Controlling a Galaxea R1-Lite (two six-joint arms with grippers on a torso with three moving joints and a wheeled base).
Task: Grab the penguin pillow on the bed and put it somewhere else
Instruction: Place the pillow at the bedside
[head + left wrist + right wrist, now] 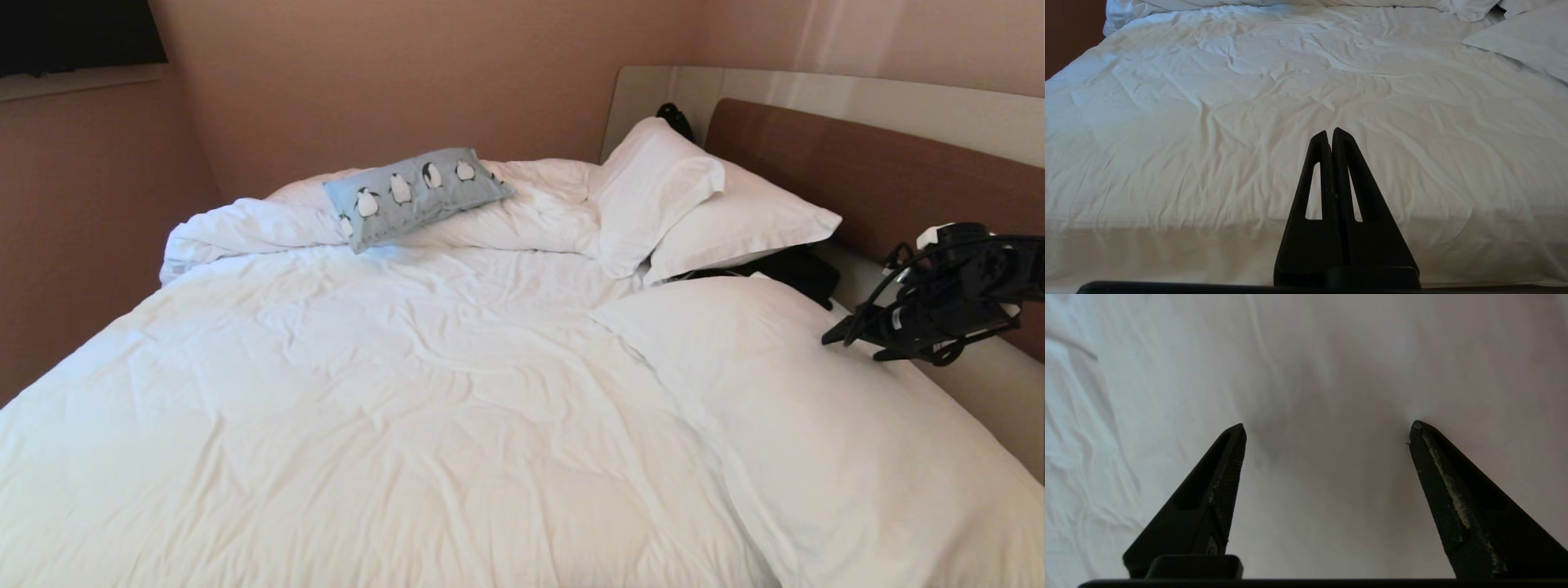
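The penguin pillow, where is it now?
In the head view, the penguin pillow lies far back on the bed, atop the bunched duvet, left of the white pillows.

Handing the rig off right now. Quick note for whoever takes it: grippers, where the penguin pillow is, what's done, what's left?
Right gripper: open, empty, over a large white pillow at the right side of the bed, fingertips close to the fabric.
Left gripper: shut, empty, pointing over the near part of the duvet.
Penguin pillow: lying on the bunched duvet at the far side of the bed, well away from both grippers.
Done: nothing visible on the pillow; it is not held.
Left: reach the penguin pillow, grasp it, lift it and set it down elsewhere.
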